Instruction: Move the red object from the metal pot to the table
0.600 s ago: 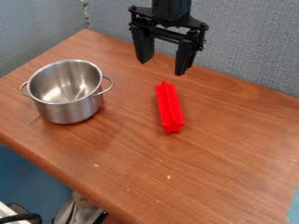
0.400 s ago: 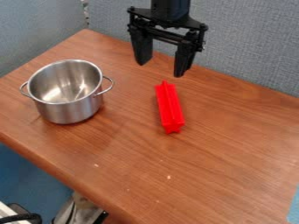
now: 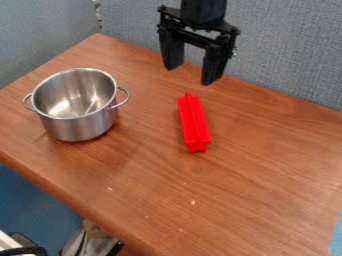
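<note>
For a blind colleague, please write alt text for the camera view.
A red ridged bar lies on the brown wooden table, right of an empty steel pot. The black gripper hangs open above the table's far edge, holding nothing.

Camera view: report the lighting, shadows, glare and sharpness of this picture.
Camera view: soft, even light; the metal pot shows bright reflections on its rim and inner wall; the red object casts only a faint shadow on the table; the open gripper looks slightly soft; the whole picture is coarse, fine detail lost.
</note>
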Motion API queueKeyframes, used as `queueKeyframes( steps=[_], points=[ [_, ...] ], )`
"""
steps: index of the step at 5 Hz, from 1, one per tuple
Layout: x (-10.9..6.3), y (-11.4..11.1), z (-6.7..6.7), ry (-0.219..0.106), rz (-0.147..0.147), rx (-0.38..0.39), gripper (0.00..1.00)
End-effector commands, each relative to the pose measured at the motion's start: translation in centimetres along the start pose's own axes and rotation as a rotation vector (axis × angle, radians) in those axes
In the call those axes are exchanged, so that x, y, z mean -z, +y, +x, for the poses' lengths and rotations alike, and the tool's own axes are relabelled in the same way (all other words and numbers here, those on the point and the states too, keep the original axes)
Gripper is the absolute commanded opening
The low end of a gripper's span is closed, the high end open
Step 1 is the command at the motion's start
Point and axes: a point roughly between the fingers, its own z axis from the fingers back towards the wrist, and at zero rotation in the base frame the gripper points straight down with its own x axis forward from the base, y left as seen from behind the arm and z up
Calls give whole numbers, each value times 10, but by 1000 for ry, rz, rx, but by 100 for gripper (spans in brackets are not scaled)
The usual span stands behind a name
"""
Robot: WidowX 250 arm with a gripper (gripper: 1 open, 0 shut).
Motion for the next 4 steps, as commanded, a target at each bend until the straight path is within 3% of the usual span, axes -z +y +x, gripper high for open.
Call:
queueKeyframes(
  steps=[1,3,4],
  points=[
    [-12,14,12,-39,16,73,100],
    [12,-2,19,-32,64,-111,100],
    [10,-1,10,-8,86,-139,100]
  ],
)
